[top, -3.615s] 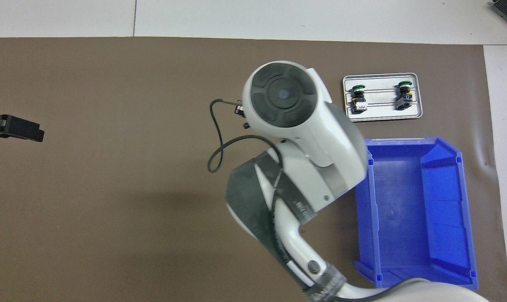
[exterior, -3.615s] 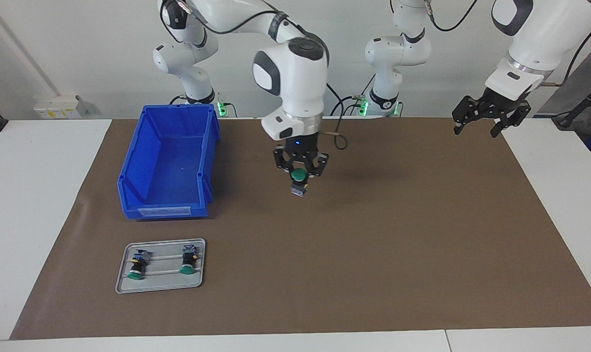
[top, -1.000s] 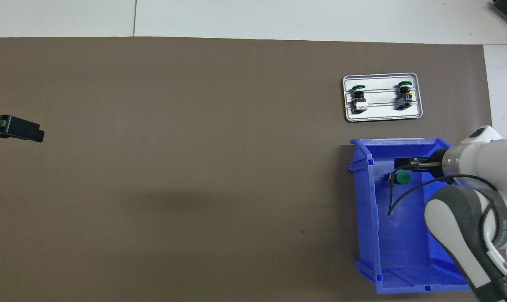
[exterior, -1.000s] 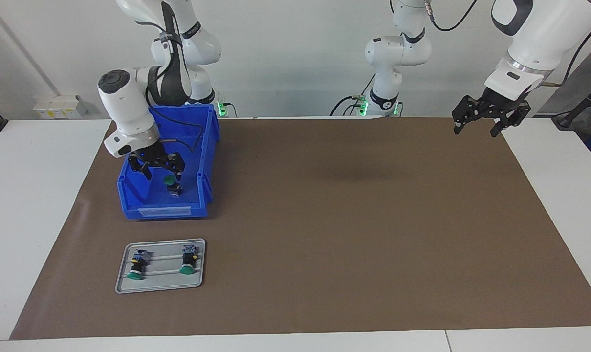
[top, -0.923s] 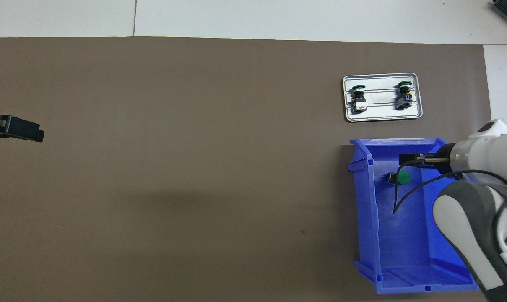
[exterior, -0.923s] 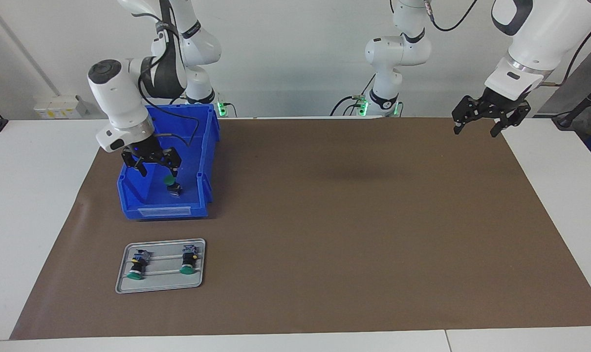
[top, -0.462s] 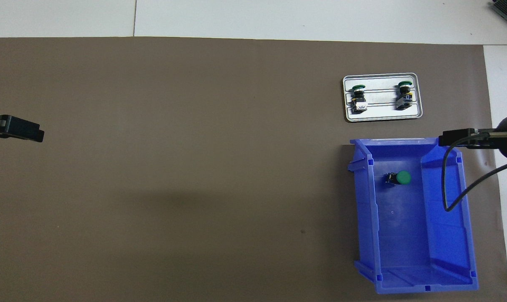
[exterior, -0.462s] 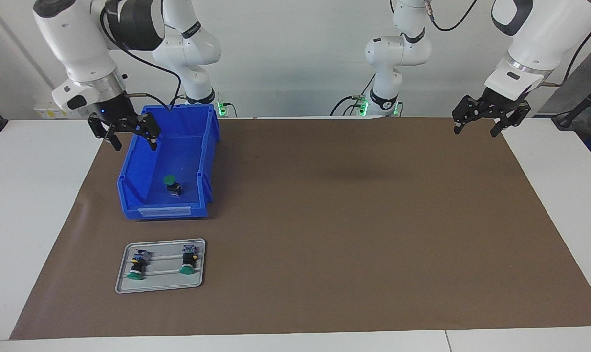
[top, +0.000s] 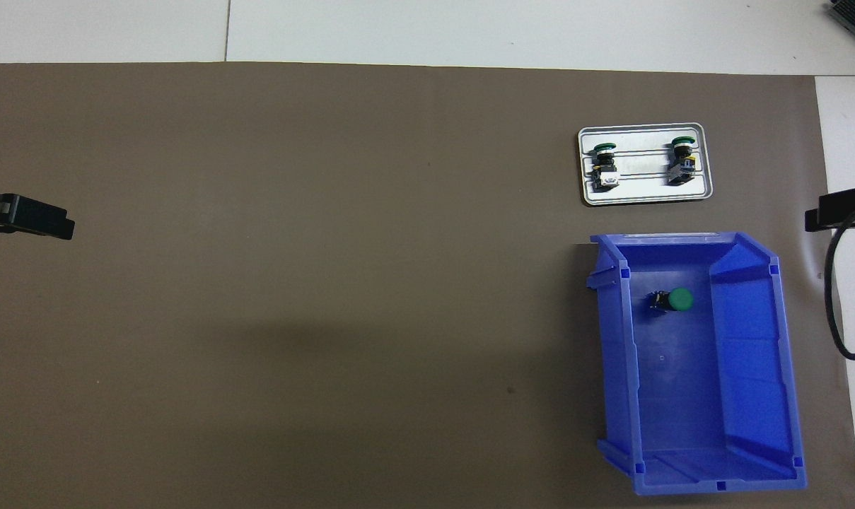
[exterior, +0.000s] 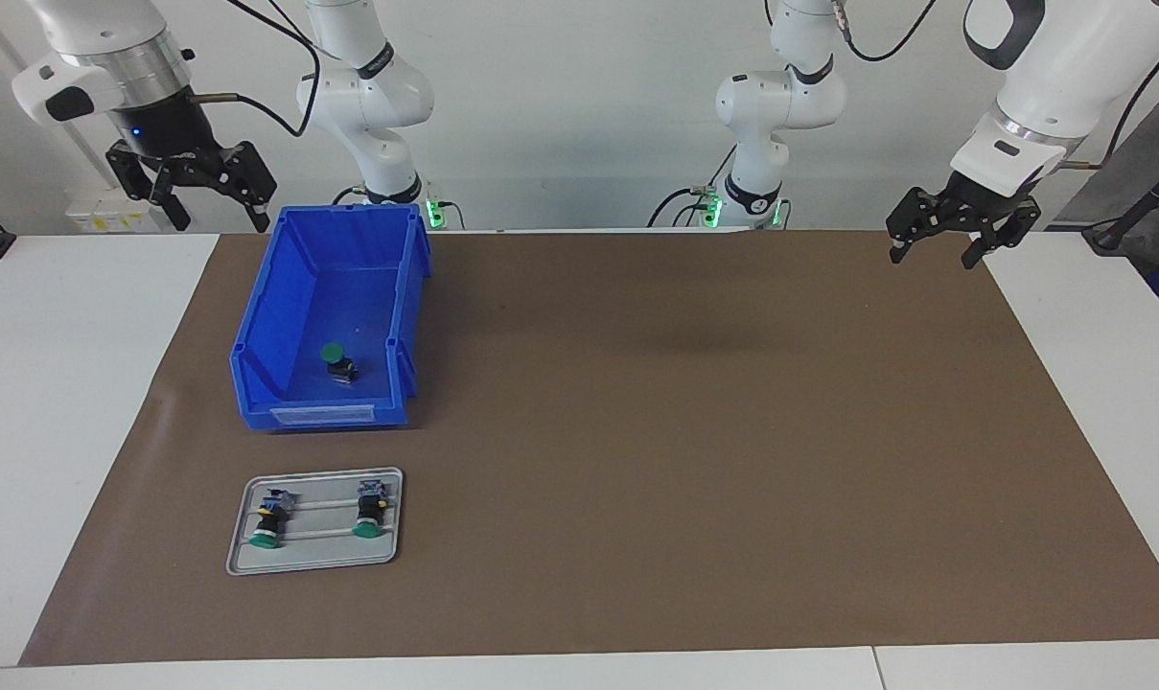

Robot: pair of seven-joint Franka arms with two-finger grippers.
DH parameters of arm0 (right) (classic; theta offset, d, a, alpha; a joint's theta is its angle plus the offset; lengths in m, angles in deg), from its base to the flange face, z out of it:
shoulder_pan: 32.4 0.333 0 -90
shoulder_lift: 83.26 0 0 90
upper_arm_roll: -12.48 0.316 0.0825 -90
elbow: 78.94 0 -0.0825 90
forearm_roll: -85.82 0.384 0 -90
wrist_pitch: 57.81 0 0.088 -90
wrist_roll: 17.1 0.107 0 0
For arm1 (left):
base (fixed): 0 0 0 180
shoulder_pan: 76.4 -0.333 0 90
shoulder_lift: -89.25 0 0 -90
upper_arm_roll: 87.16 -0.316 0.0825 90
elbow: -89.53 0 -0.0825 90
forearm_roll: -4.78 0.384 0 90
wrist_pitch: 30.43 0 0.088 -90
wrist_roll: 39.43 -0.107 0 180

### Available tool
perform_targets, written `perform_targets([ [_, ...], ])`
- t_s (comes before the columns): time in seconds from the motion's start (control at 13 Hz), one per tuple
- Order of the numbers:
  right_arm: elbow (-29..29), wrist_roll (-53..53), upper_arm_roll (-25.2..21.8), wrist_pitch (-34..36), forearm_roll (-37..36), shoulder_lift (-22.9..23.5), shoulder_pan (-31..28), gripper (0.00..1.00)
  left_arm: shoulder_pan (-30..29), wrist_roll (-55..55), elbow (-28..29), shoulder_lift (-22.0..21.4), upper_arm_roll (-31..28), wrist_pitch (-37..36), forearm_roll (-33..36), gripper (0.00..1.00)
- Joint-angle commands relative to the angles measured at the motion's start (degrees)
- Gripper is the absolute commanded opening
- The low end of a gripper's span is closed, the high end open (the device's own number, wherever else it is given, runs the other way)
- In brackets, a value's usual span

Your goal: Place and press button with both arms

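Two white jointed arms, raised: right gripper (exterior: 207, 196) and waiting left gripper (exterior: 943, 240), fingers apart, empty. One blue plastic bin (exterior: 282, 388), holding green-capped black push-button (exterior: 337, 363). Risk: pressing could topple the unsupported button.

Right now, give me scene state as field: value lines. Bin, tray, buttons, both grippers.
bin: blue bin on the brown mat, toward the right arm's end
button in bin: one green-capped button, lying free
tray: grey tray, farther from the robots than the bin
tray buttons: two, lying on the tray
right gripper: open, empty, raised beside the bin
left gripper: open, empty, waiting at its own end
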Motion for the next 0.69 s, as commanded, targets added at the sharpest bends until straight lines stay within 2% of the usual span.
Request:
perform_targets([
  [0.0, 1.08, 1.12, 0.61, 0.89, -0.96, 0.43, -0.60, 1.00, -0.56, 0.48, 1.84, -1.53, 0.43, 0.47, -0.35, 1.00],
  [0.62, 3.37, 1.72, 1.04, -0.17, -3.43, -0.63, 0.10, 1.00, -0.56, 0.48, 1.84, -1.61, 0.43, 0.56, -0.35, 1.00],
])
